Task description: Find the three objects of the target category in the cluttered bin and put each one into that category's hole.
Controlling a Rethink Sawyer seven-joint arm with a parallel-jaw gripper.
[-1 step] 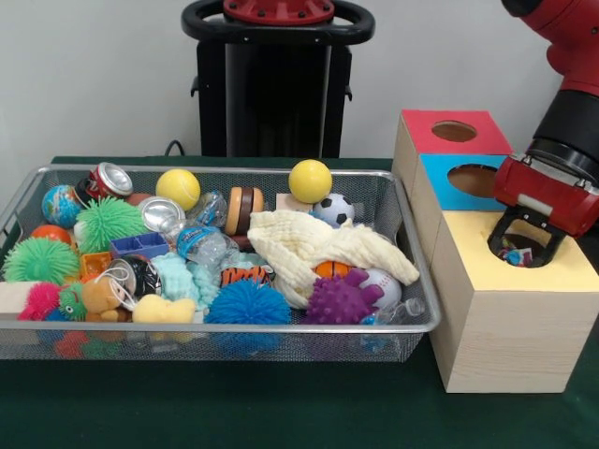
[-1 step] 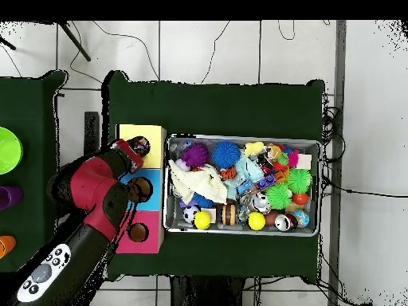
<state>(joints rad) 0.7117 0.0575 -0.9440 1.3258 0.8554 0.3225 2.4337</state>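
My gripper (image 1: 522, 253) hangs over the round hole in the yellow-topped wooden box (image 1: 510, 309), right of the wire bin (image 1: 225, 327). Its fingers stand open on either side of a small pink and blue object (image 1: 518, 254) that sits at the hole's mouth, touching neither finger. In the overhead view the gripper (image 2: 135, 148) is above the yellow box (image 2: 151, 132) at the bin's left. The bin (image 2: 243, 139) holds yellow balls (image 1: 310, 180), spiky balls (image 1: 248, 304), a purple spiky ball (image 1: 339, 301), a soccer ball (image 1: 333, 209), a crumpled cream cloth (image 1: 314, 245), cans (image 1: 112, 178) and plastic bottles (image 1: 201, 245).
Behind the yellow box stand a blue-topped box (image 1: 440, 182) and a red-topped box (image 1: 426, 131), each with a hole. All rest on a green cloth (image 1: 281, 412). In the overhead view, coloured things lie at the far left edge (image 2: 6, 150).
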